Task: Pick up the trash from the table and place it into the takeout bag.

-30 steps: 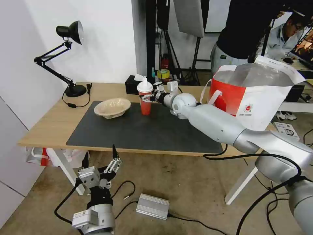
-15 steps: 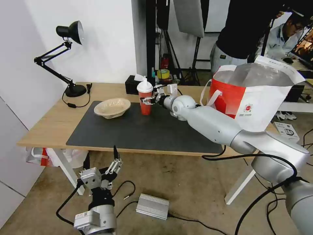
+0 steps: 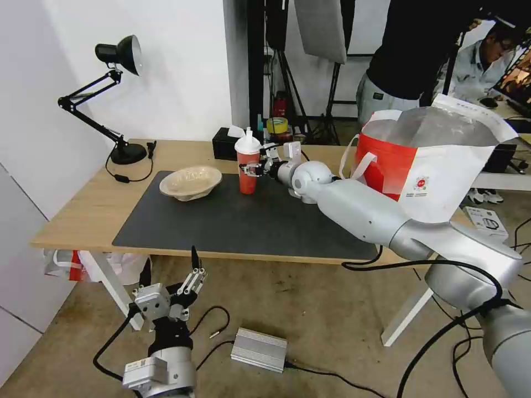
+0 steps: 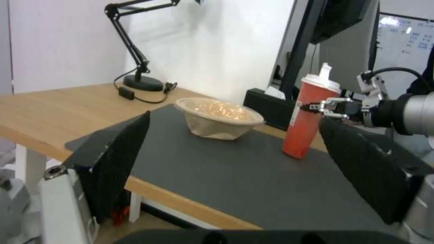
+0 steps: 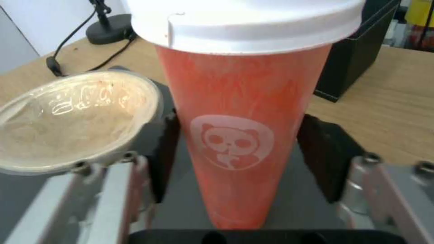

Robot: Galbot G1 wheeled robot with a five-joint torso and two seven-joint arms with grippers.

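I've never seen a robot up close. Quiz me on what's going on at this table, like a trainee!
1. True or false: the beige bowl lies inside the takeout bag.
2. What stands between the right gripper's fingers? A) red cup B) lamp C) tissue box
3. Fill in: the left gripper hangs open below the ___ edge.
Key: 1 false, it sits on the mat; 2 A; 3 table.

A red drink cup [image 5: 235, 135] with a white dome lid stands between the right gripper [image 5: 235, 166] fingers. The pads sit close against its sides. A beige pulp bowl [image 5: 67, 122] rests beside it on the dark mat [image 5: 27, 203].
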